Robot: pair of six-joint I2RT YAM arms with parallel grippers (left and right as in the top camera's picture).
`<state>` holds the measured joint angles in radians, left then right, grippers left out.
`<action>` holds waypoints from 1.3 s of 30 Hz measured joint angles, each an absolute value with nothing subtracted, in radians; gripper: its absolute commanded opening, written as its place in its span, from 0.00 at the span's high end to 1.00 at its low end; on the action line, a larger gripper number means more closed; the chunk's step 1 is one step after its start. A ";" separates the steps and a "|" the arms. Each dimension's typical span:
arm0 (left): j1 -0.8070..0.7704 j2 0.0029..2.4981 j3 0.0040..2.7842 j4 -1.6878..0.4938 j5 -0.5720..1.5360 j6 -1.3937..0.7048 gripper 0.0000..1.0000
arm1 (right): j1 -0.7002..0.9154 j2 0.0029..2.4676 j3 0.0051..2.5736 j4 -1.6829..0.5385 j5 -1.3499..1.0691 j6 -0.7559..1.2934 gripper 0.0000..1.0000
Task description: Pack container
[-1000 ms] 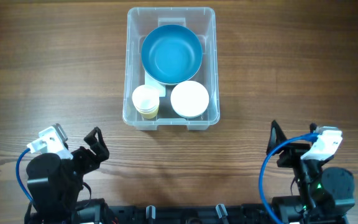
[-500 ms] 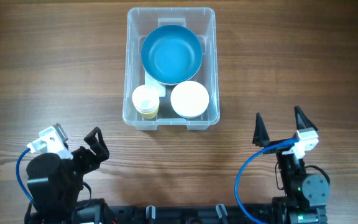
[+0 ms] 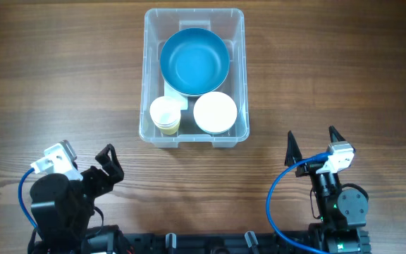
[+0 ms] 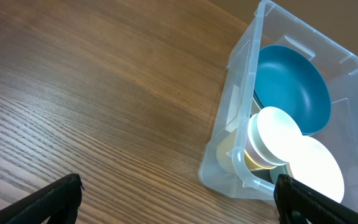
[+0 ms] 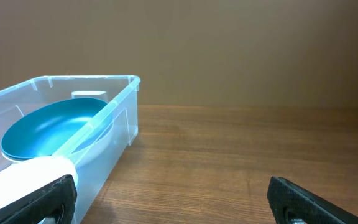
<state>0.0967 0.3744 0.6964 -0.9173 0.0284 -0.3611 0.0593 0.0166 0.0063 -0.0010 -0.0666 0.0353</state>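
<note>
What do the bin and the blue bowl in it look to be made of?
The container looks like clear, glossy plastic: its contents show through its walls, and its rim catches the light. The blue bowl seems to be satin-finish plastic, evenly coloured with soft highlights. Melamine or glazed ceramic cannot be ruled out.

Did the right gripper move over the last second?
Yes: the right gripper swung left, closer to the container, which stayed put.
</note>
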 measured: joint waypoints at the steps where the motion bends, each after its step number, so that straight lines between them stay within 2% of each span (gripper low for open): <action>1: 0.097 0.374 0.696 -0.917 0.029 -0.361 0.00 | 0.059 0.017 0.006 -0.001 -0.066 0.035 0.00; 9: 0.097 0.368 0.696 -0.921 0.029 -0.361 0.00 | 0.059 0.017 0.006 -0.001 -0.066 0.035 0.00; 15: 0.075 0.223 0.654 -0.957 0.010 -0.347 0.00 | 0.059 0.020 0.006 -0.001 -0.066 0.035 0.00; 20: 0.004 0.023 0.400 -0.690 0.006 -0.315 0.00 | 0.059 0.022 0.006 -0.001 -0.066 0.035 0.00; 22: 0.001 0.015 0.329 -0.597 0.006 -0.310 0.00 | 0.059 0.022 0.006 -0.001 -0.066 0.035 0.00; 26: -0.005 0.013 0.122 -0.178 0.011 -0.226 0.00 | 0.059 0.022 0.006 -0.001 -0.066 0.035 0.00; 29: -0.008 0.013 0.050 -0.024 0.034 -0.122 0.00 | 0.059 0.023 0.006 -0.001 -0.066 0.035 0.00; 33: -0.026 0.013 0.014 -0.034 0.056 -0.001 0.00 | 0.059 0.023 0.006 -0.001 -0.066 0.035 0.00; 39: -0.026 0.013 0.012 -0.067 0.063 0.014 0.00 | 0.059 0.022 0.006 -0.001 -0.066 0.035 0.00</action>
<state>-0.0261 0.0128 0.0120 -0.0673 0.0628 0.0135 0.0593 0.0223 0.0063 -0.0006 -0.0658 0.0353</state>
